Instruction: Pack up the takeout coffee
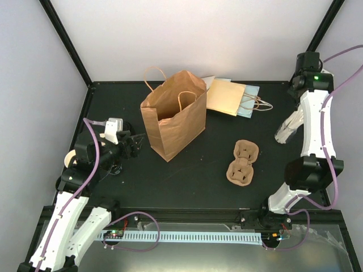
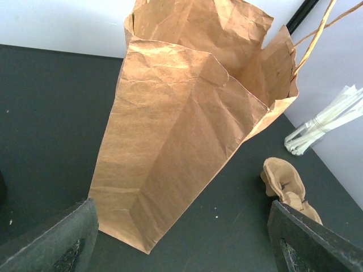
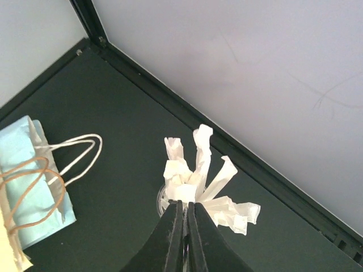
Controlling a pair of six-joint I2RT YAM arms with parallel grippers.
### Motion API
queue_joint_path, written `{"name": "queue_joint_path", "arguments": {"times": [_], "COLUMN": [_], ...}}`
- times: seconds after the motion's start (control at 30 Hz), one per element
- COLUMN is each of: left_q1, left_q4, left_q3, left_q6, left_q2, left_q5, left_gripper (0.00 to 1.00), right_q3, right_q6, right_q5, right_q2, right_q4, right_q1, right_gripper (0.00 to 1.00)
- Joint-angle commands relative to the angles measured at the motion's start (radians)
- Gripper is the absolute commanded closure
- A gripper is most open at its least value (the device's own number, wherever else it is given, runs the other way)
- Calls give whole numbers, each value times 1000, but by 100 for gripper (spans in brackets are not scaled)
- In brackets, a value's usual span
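Note:
Of the takeout coffee I see only a cream-white round rim [image 1: 71, 158] at the table's left edge, mostly hidden behind my left arm. My left gripper [image 1: 136, 146] [image 2: 187, 243] stands open and empty, low over the table beside the foot of the upright brown paper bag [image 1: 173, 116] [image 2: 181, 130]. The brown pulp cup carrier [image 1: 243, 163] [image 2: 283, 181] lies empty right of the bag. At the back right, my right gripper [image 1: 289, 127] [image 3: 186, 205] is shut, its tips pinching a white paper-wrapped straw [image 3: 195, 178] in a bundle that stands in a clear cup [image 1: 285, 133].
Flat paper bags, yellow and pale blue with string handles [image 1: 232, 96] [image 3: 28, 175], lie behind the brown bag. Black frame posts and white walls close the table at the back and sides. The straw cup stands close to the right wall.

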Motion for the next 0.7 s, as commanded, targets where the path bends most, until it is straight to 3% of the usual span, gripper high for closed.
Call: {"name": "queue_joint_path", "arguments": {"times": [0.0,0.4,0.67], "left_q1": [0,0,-1], "left_q4": [23,27,34], "left_q3": [-5,-12,-18], "left_q6": [-17,-27,-28], "left_q2": [-5,-6,-4], "left_q5": [25,35,44], "left_gripper": [16,16,16], "right_q3": [84,197,101], "right_q6": [-2,-25,-23], "right_q5": [-16,-106,-170], "right_q2": [-44,-80,-115], "right_q4": [-69,-120,-88], "right_q1": [-4,-2,-2], "right_gripper": [92,92,94]}}
